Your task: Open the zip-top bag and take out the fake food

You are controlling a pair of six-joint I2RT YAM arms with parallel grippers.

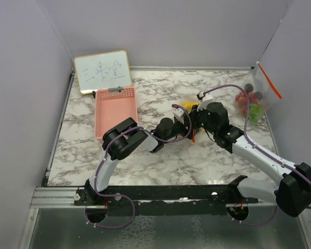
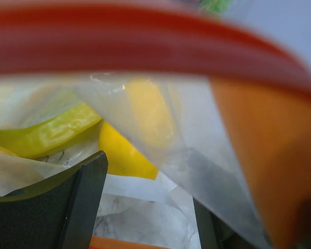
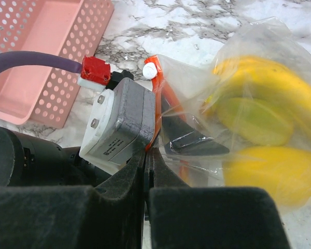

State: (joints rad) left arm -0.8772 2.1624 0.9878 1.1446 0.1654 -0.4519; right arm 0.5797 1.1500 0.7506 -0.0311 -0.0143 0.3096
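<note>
Zip-top bag lies mid-way across the marble table, between both arms, with the fake food, yellow and green banana and lemon shapes, inside it. My right gripper is clenched on the orange zip edge, while my left gripper stands spread at the mouth, gripping nothing I can see. I'd hold that edge firm, ease the left gripper deeper, and close on fruit, not film.

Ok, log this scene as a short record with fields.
bag: centre, mouth partly open
fruit: yellow and green, all inside the bag
right tool: shut on the bag's orange zip
left tool: open, in the bag mouth
basket: left of the bag, no fruit in it
second bag: far right, red and green pieces inside
</note>
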